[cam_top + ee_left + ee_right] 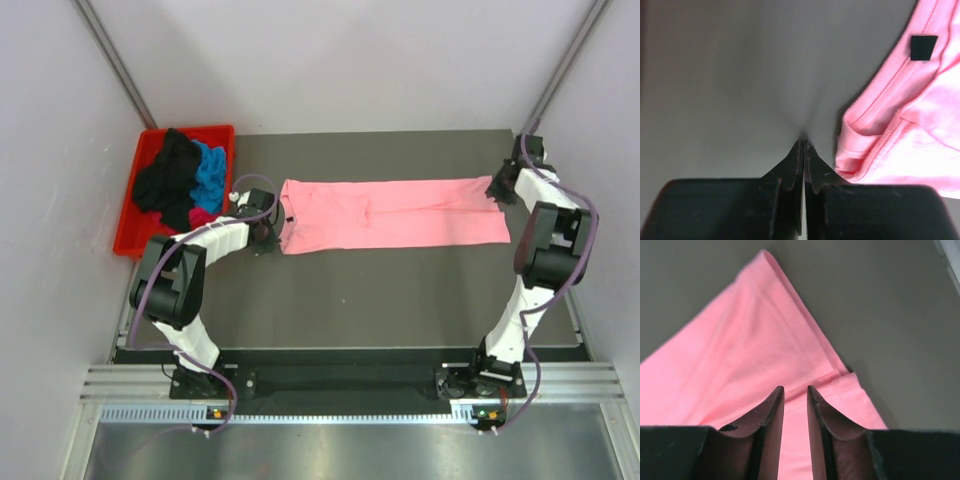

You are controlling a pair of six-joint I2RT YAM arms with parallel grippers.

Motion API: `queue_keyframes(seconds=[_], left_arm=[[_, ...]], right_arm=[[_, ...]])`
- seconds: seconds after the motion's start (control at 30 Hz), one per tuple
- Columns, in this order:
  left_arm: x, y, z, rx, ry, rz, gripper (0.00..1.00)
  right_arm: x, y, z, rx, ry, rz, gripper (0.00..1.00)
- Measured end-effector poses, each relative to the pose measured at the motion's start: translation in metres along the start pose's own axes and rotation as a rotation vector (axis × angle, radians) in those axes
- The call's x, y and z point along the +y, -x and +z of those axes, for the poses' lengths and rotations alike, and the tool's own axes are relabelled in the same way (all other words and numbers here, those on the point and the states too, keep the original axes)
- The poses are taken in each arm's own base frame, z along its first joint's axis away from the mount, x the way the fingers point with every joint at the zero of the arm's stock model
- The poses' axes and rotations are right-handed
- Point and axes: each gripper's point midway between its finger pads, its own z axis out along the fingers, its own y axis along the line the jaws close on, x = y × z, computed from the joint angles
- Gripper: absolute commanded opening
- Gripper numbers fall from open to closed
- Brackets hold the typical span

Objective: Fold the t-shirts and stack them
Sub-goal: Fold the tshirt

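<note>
Light pink cloth t-shirt (390, 213) laid out long, one end per arm, presumably for folding. Left gripper (803, 145) pressed together beside it, empty; right gripper (795, 390) slightly parted over opposite end.

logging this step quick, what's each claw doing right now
Left claw: closed, empty, just beside the pink t-shirt.
Right claw: slightly open above the pink t-shirt, gripping nothing.

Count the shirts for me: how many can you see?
4. The pink shirt lies flat on the table; a black shirt, a blue shirt and a magenta shirt are heaped in the red bin at far left. More may hide underneath.
</note>
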Motion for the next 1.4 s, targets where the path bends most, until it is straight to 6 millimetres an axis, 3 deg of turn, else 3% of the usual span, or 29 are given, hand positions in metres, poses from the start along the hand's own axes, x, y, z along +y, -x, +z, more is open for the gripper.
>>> queue_keyframes(seconds=[0.13, 0.27, 0.8, 1.1, 1.27, 1.4], left_arm=[[0.004, 0.001, 0.000, -0.003, 0.018, 0.010, 0.00], [0.004, 0.001, 0.000, -0.003, 0.019, 0.016, 0.00], [0.005, 0.001, 0.000, -0.002, 0.018, 0.029, 0.00], [0.010, 0.005, 0.000, -0.018, 0.044, 0.033, 0.00], [0.016, 0.017, 0.003, -0.040, 0.092, 0.039, 0.01], [0.025, 0.021, 0.003, -0.052, 0.136, 0.050, 0.14]], right_arm=[[-0.016, -0.022, 0.025, 0.061, -0.059, -0.050, 0.31], [-0.026, -0.030, 0.036, 0.082, -0.098, -0.089, 0.30], [-0.043, -0.025, 0.041, 0.065, -0.176, -0.129, 0.00], [-0.049, -0.029, 0.043, 0.047, -0.208, -0.078, 0.00], [-0.058, -0.040, 0.034, 0.030, -0.225, -0.030, 0.02], [-0.066, -0.048, 0.026, 0.030, -0.243, -0.005, 0.11]])
